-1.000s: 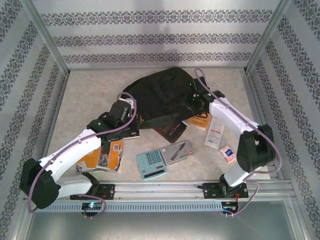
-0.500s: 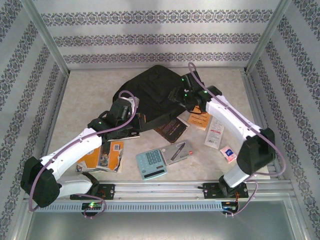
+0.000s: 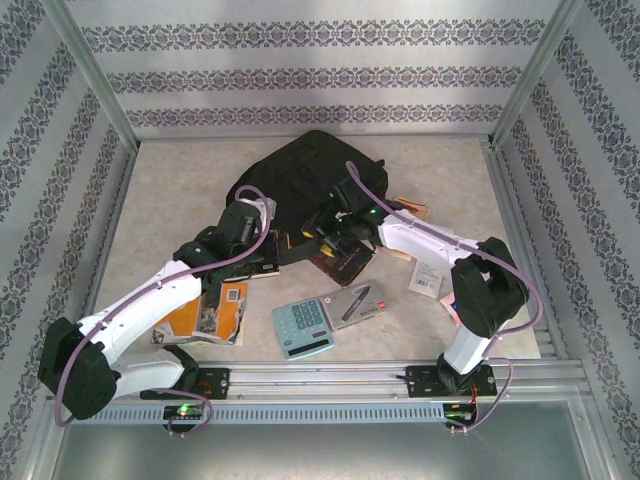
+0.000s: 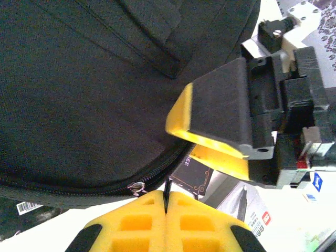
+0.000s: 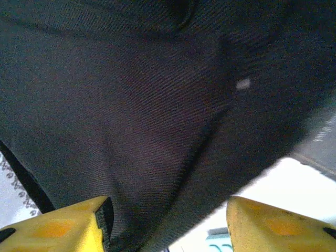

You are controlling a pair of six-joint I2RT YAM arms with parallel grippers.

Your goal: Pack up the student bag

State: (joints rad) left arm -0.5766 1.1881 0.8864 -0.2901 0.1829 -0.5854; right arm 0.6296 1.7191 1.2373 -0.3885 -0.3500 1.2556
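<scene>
Student bag (image 3: 300, 172), black, soft, slumped.

Three walls close in the scene, all papered white with bands of dark floral pattern: the back wall (image 3: 320, 75) across the top of the frame, the left wall (image 3: 40, 200) and the right wall (image 3: 600, 200) down the sides. Bare metal posts (image 3: 90, 72) slant out of the upper corners. The table (image 3: 170, 190) is mottled beige under soft, even light. A metal rail (image 3: 320, 372) runs along the bottom.

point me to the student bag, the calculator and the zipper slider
student bag (image 3: 300, 172), top external view, upper fabric panel
calculator (image 3: 302, 328), top external view, keypad
zipper slider (image 4: 137, 187), left wrist view, metal body
</scene>
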